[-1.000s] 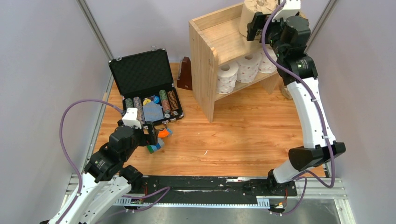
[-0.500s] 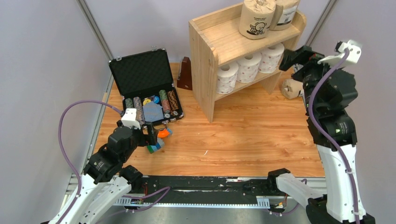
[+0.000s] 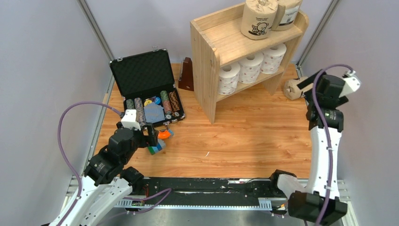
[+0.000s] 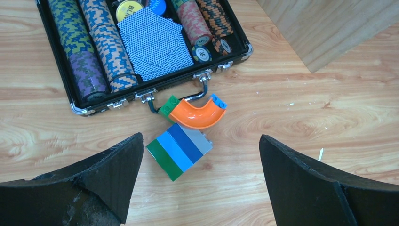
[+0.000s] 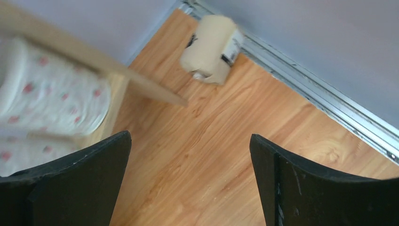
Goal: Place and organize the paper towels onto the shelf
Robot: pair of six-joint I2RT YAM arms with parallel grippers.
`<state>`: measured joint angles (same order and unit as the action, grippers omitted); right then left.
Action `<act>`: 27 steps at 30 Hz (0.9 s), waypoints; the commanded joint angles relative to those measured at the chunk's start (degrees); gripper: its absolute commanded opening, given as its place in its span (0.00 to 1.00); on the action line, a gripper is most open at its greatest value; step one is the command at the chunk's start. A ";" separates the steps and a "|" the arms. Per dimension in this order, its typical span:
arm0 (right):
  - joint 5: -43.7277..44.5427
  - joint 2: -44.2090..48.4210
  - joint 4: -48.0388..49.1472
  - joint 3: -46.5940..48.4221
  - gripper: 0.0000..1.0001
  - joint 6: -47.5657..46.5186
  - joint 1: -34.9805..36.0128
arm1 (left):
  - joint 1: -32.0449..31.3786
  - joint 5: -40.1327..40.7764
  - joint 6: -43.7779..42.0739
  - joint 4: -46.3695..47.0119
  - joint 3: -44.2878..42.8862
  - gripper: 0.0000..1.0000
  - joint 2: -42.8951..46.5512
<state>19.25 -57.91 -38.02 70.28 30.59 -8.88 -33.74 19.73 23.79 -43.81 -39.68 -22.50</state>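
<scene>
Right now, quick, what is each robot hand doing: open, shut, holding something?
Left fingers: open, holding nothing.
Right fingers: open, holding nothing; the tan kraft-wrapped paper roll lies apart, ahead of them.

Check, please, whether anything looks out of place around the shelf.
One tan paper towel roll lies on its side on the table right of the shelf, near the wall, while two tan rolls stand on top and three white rolls sit in the lower tier.

I see counter [image 3: 254, 136]: smooth orange wood grain, slight sheen | shelf [image 3: 205, 56]: pale matt pine | white paper towels [image 3: 250, 67]: soft dotted paper | tan paper towels [image 3: 258, 19]: matt kraft wrap | case [image 3: 141, 70]: black foam, metal trim | left fingers [image 4: 94, 188]: coarse matt black
</scene>
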 commanded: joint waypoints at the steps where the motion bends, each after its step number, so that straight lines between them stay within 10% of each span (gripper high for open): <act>1: -13.27 -4.48 2.57 -1.89 1.00 10.94 -11.91 | -0.17 2.04 0.97 0.48 -0.33 1.00 0.57; 27: -25.02 -52.54 22.16 14.33 1.00 24.95 -20.63 | -0.13 -2.48 -0.89 1.83 -0.10 1.00 -3.46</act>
<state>-5.91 -107.92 -21.80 80.09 52.82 -28.82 -33.74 18.79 23.73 -44.07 -39.68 -24.08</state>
